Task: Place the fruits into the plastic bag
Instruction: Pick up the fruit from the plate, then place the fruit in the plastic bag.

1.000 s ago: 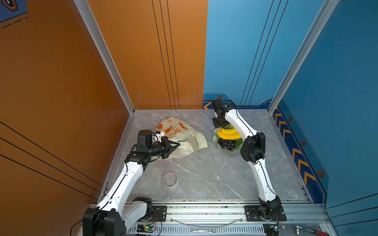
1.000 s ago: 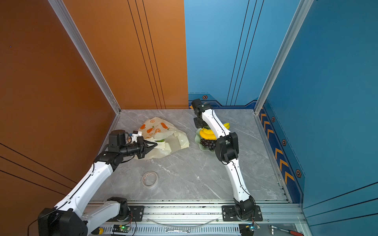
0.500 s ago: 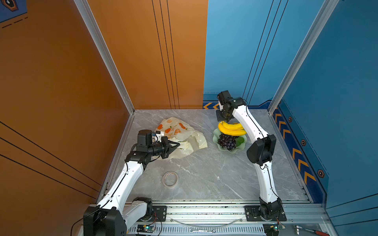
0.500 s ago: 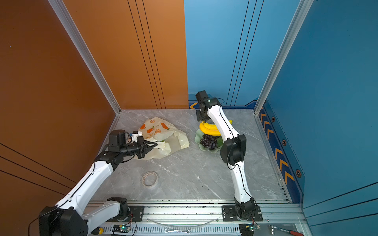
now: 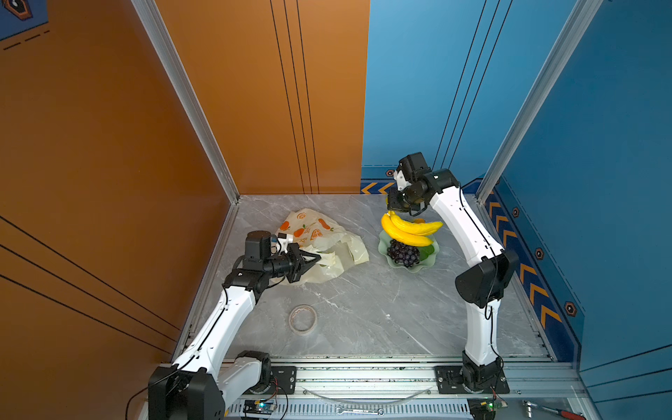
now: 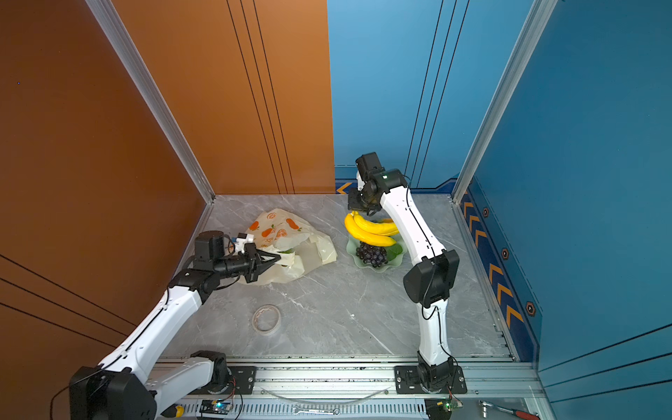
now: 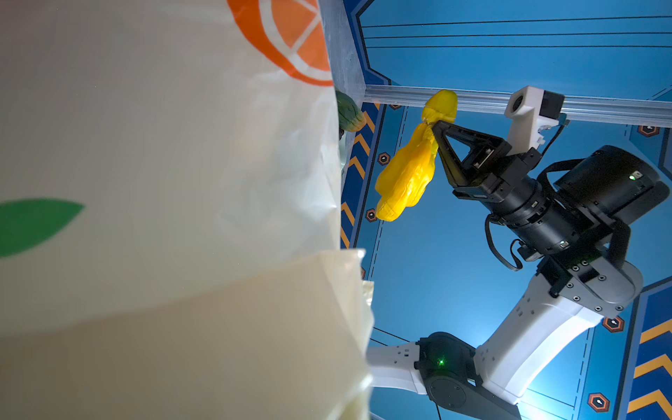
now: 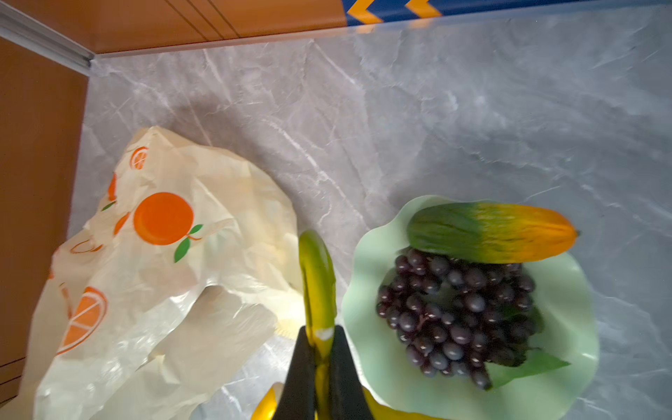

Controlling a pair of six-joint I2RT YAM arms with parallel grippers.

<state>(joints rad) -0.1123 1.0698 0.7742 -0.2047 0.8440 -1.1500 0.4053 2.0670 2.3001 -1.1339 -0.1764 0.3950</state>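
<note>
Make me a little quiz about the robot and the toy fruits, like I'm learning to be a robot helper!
1. True or false: the right tool holds the banana bunch by its stem.
2. Fill in: two fruits lie in the green dish, the ______ and the ______.
3. Pick one: the left tool is shut on A) the plastic bag, B) the banana bunch, C) the green dish.

Key: 1 true. 2 the grapes and the green-orange fruit. 3 A.
</note>
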